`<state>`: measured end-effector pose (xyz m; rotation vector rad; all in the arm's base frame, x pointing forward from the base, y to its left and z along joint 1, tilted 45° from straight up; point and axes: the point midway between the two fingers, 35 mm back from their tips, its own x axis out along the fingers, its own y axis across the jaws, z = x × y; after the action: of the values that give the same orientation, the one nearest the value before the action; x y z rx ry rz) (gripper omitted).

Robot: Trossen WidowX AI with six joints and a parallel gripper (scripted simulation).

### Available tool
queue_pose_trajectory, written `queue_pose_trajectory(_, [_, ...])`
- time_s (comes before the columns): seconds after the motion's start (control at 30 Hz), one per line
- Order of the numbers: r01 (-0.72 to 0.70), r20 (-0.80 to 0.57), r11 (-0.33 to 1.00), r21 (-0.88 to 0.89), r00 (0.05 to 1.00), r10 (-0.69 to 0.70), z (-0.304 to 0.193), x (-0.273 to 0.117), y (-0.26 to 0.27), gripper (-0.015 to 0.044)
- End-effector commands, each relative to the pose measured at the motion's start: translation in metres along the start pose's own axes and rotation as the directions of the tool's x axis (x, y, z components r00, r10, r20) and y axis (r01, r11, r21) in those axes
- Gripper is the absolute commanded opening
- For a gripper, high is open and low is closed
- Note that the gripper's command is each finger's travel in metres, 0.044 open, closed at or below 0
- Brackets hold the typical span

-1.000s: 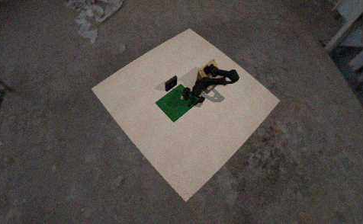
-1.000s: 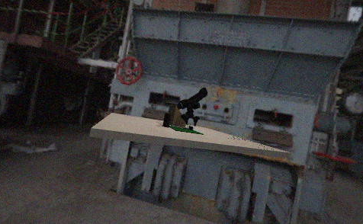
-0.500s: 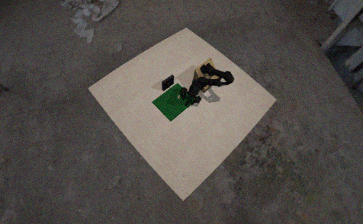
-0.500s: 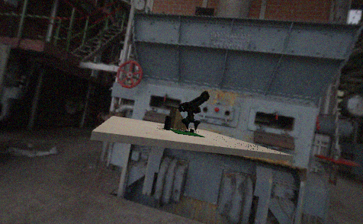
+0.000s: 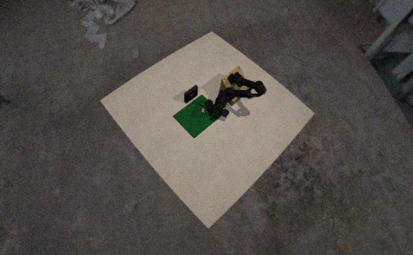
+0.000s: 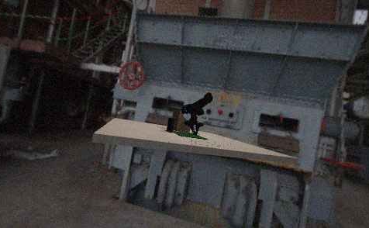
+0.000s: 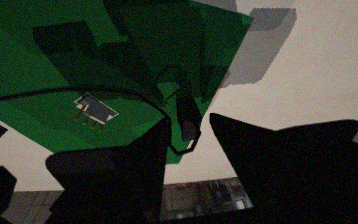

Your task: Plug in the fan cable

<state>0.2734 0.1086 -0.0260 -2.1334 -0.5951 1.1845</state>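
Note:
The green board (image 5: 191,123) (image 7: 6,60) lies flat on the pale table. The four-pin header (image 7: 97,109) is pale grey with its pins showing, left of the fingers in the wrist view; no plug is on it. The fan's black cable (image 7: 136,94) runs over the board and loops to the dark plug (image 7: 189,125), near the board's edge. My gripper (image 5: 214,118) (image 6: 195,133) (image 7: 188,119) is low over that edge, partly open. The plug shows between the two fingertips, with gaps seen on both sides. The black fan (image 5: 191,94) (image 6: 170,125) stands upright beside the board.
A tan wooden block (image 5: 239,71) (image 6: 178,122) stands by the arm, on the far side from the table's front corner. The arm's shadows fall over the board and the table top (image 5: 206,182). The fan stands close to the board's edge.

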Motion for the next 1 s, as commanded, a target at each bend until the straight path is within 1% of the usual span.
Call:
queue_pose_trajectory(0.0, [0.0, 0.0, 1.0, -0.001, 1.0, 0.0, 0.0, 0.0, 0.0, 0.0183])
queue_pose_trajectory(0.67, [0.0, 0.0, 1.0, -0.001, 1.0, 0.0, 0.0, 0.0, 0.0, 0.005])
queue_pose_trajectory(0.73, [-0.001, 0.001, 1.0, -0.001, 1.0, 0.001, -0.001, -0.001, 0.0, 0.0])
queue_pose_trajectory(0.97, [-0.011, 0.008, 1.0, -0.004, 1.0, 0.011, -0.012, -0.015, 0.004, 0.0])
